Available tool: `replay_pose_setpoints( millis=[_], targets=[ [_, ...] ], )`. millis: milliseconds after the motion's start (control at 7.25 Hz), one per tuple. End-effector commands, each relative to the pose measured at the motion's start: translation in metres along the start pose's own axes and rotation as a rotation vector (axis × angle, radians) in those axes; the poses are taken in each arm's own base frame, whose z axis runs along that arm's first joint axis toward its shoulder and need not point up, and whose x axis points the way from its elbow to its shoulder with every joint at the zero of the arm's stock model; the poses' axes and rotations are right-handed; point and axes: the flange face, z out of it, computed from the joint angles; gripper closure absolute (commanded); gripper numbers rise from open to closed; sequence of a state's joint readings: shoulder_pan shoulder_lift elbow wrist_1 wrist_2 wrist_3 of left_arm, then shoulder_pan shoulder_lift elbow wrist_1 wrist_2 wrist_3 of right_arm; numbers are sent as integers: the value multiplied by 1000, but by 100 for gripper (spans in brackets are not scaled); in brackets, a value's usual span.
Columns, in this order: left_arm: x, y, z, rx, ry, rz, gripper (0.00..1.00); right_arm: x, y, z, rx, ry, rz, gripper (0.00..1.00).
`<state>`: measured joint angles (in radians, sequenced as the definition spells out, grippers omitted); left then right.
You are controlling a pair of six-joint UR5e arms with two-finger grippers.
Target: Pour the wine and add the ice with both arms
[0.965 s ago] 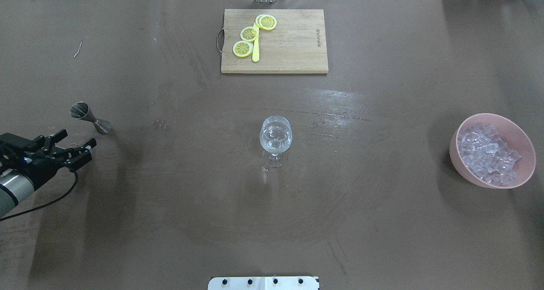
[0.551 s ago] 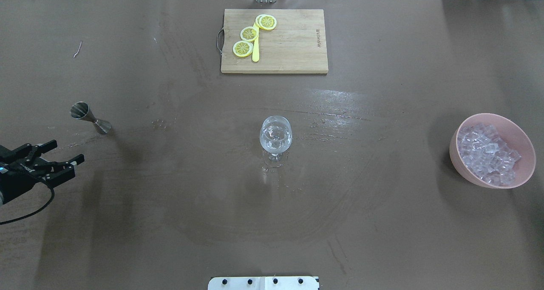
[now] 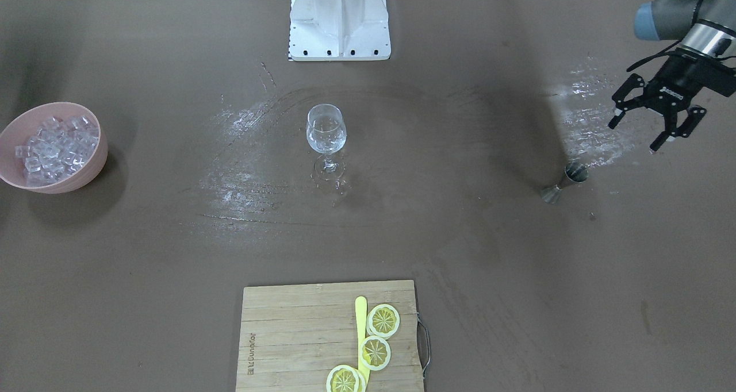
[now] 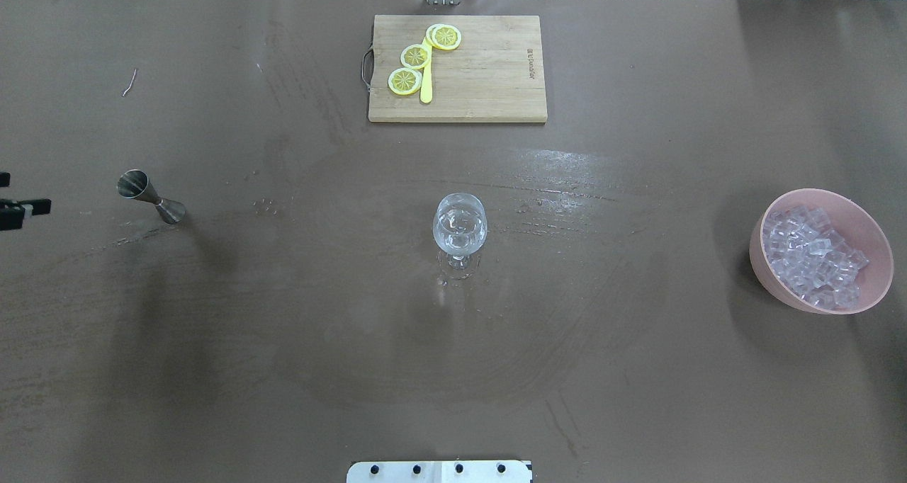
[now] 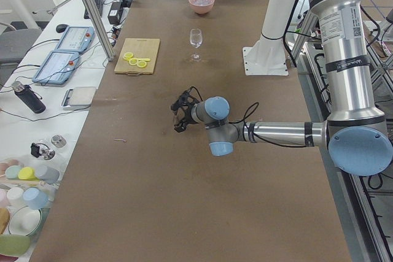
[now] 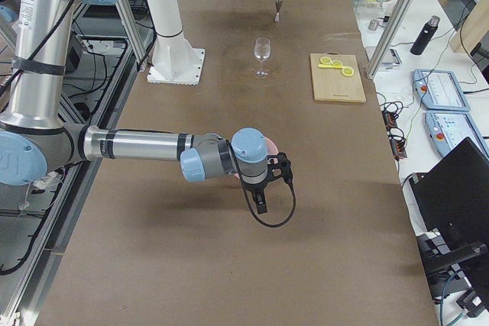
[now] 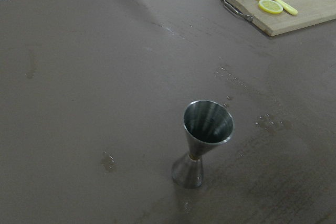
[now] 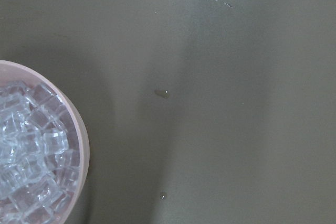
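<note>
A clear stemmed wine glass stands mid-table; it also shows in the front view. Any clear wine in it is too faint to tell. A steel jigger stands upright at the left and looks empty in the left wrist view. My left gripper is open and empty, raised behind and beside the jigger, only its fingertips at the overhead view's left edge. Ice cubes fill a pink bowl at the right. My right gripper hovers by the bowl; it is open.
A wooden cutting board with lemon slices and a yellow knife lies at the far middle. The white pedestal base stands at the robot's edge. Wet streaks mark the brown table around the glass.
My left gripper has pulled back leftward from beside the jigger, now almost out of the overhead view, still open. The glass, jigger and bowl have not moved.
</note>
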<state>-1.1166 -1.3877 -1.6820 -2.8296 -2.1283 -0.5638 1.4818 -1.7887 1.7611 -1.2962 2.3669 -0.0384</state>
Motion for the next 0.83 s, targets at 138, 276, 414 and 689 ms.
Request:
replay_pose_setpoints(
  millis=[138, 276, 414, 689],
  targets=[
    [-81, -71, -34, -188, -130, 96, 3, 0, 0, 0, 0, 0, 0, 0],
    [-106, -86, -46, -273, -175, 122, 3, 0, 0, 0, 0, 0, -1, 0],
    [-132, -102, -60, -384, -209, 132, 2, 0, 0, 0, 0, 0, -1, 0],
    [-177, -84, -90, -572, -210, 51, 2, 0, 0, 0, 0, 1, -3, 0]
  ],
)
